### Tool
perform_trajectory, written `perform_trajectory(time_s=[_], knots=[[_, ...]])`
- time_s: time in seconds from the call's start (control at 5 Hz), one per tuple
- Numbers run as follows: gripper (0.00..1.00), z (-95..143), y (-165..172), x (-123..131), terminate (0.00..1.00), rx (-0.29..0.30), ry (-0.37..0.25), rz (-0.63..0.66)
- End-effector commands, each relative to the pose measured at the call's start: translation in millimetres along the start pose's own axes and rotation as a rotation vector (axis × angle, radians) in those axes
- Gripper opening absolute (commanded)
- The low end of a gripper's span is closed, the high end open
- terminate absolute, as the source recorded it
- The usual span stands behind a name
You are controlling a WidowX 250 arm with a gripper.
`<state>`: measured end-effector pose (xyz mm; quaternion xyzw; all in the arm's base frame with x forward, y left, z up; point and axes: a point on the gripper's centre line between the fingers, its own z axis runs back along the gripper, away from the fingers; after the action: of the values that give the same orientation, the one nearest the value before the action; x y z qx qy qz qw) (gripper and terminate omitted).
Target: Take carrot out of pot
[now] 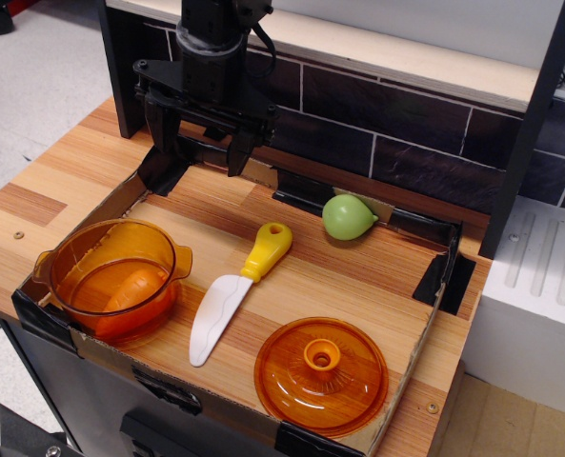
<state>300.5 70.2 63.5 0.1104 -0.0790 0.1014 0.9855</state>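
Overhead oblique view of a wooden work surface (63,181) bordered by a low cardboard tray wall (120,357) held with black tape. The black gripper (202,143) hangs at the rear left of the tray, above the wood and well apart from every object; its two fingers (162,129) point downward with a clear gap between them, so the jaws stand wide and hold nothing. The pot (112,276), a translucent orange vessel with two small side handles, sits upright in the front left corner. The carrot (130,286) lies inside the pot, seen as a rounded orange mass through the wall and over the rim (its exact orientation cannot be made out). Just right of the pot lies a toy knife (236,290) with a yellow handle and white blade, the blade pointing toward the front edge. The flat orange lid (320,374) with a central knob rests at the front right, apart from the pot. A green pear-shaped toy (347,217) lies near the rear wall, before a dark tiled backsplash (406,124).
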Motion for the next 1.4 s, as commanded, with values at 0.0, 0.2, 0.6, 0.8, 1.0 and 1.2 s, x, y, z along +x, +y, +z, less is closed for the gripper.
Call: perform_trajectory(time_s=[0.0, 0.2, 0.6, 0.8, 1.0, 1.2], knots=[[1.00, 0, 0, 0, 0.00, 0.000, 0.000, 0.000], [1.00, 22, 3, -17, 0.00, -0.048, -0.012, -0.094], [1.00, 44, 37, -59, 0.00, -0.158, -0.005, -0.330], [1.00, 28, 44, -81, 0.00, -0.105, 0.075, -0.449], [1.00, 11, 43, -91, 0.00, -0.094, 0.104, -0.486], [1.00, 2, 38, -94, 0.00, -0.116, 0.096, -0.504]])
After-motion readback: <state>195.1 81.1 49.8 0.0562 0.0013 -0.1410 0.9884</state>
